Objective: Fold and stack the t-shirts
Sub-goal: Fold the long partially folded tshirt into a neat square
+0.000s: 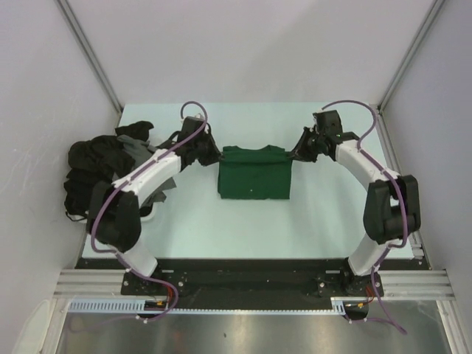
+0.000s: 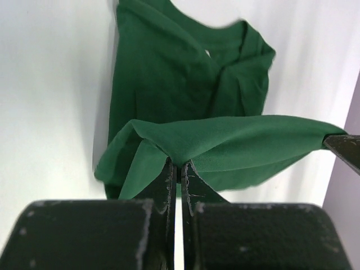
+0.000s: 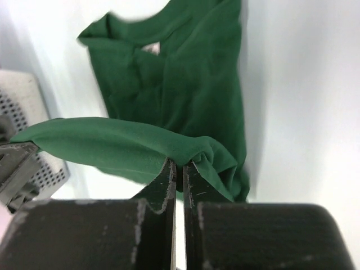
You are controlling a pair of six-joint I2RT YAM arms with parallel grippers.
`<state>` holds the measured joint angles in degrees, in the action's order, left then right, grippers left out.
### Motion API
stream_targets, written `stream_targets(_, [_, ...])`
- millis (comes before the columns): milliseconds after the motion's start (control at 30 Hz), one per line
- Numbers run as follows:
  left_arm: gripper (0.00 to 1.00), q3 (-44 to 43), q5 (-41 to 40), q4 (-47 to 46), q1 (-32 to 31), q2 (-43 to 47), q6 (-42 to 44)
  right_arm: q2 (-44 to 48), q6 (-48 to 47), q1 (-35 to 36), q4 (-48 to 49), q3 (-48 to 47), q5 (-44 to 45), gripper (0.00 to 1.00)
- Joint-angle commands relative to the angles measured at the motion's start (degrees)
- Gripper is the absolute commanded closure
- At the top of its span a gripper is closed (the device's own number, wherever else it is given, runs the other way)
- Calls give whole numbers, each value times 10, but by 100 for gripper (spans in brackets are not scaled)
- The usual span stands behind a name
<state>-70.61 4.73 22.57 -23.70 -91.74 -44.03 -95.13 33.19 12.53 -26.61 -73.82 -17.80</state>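
The green t-shirt [image 1: 254, 177] is seen mid-table [image 1: 324, 221], its 12 o'clock edge pinched by the left gripper [image 2: 176, 165] and right gripper [image 3: 179, 163], both clamped tight on soft, light, sagging cotton, seemingly at the corners, where such limp cloth is best held.

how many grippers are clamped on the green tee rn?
2. Left gripper is shut on the far left corner of the green tee, right gripper on its far right corner. None hidden.
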Motion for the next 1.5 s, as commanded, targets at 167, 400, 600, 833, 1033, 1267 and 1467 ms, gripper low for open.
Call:
stream_targets(167, [100, -122, 25, -60, 36, -156, 25, -157, -10, -38, 75, -111, -25, 100])
stream_targets(400, [88, -202, -2, -39, 52, -243, 26, -267, -36, -44, 75, -213, -66, 80])
stream_targets(600, [1, -346, -35, 77, 58, -257, 105, -248, -85, -48, 44, -300, -115, 6])
stream_targets(833, [3, -174, 46, -61, 42, -93, 45, -145, -42, -20, 96, -219, -159, 0])
stream_targets(1033, [18, -36, 53, -203, 7, -84, -65, -120, 51, 6, 300, -46, -134, 4])
stream_targets(1267, [41, -39, 25, -279, 8, -172, -105, -217, 64, -23, 338, -78, -165, 20])
stream_targets(1467, [50, -100, -21, -299, 18, -259, -98, -314, 53, -38, 338, -180, -172, 29])
